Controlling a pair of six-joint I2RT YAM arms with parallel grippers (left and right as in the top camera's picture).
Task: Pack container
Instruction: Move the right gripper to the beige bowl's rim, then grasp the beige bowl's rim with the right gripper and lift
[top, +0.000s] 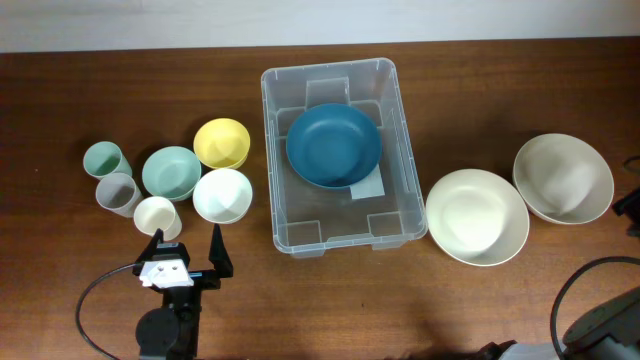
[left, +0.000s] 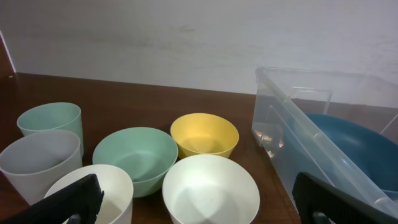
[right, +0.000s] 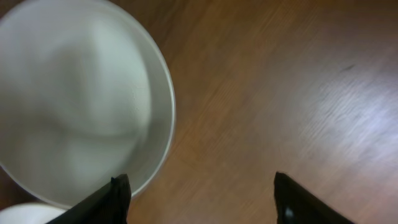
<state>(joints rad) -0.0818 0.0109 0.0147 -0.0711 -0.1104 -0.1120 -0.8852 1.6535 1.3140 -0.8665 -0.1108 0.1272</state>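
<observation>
The clear plastic container (top: 273, 160) stands in the middle of the table with a dark blue bowl (top: 333, 145) inside it. The left wrist view shows its near wall (left: 292, 134) at the right. My left gripper (top: 187, 252) is open and empty, just in front of a small white bowl (top: 222, 194) and a cream cup (top: 156, 216). In the left wrist view its fingers (left: 199, 205) straddle the white bowl (left: 210, 186). My right gripper (right: 205, 199) is open and empty above bare wood, beside the rim of a large white bowl (right: 74, 99).
Left of the container are a yellow bowl (top: 222, 142), a green bowl (top: 171, 172), a teal cup (top: 103, 159) and a grey cup (top: 117, 193). Right of it are a large cream bowl (top: 477, 216) and a large pale grey bowl (top: 563, 178).
</observation>
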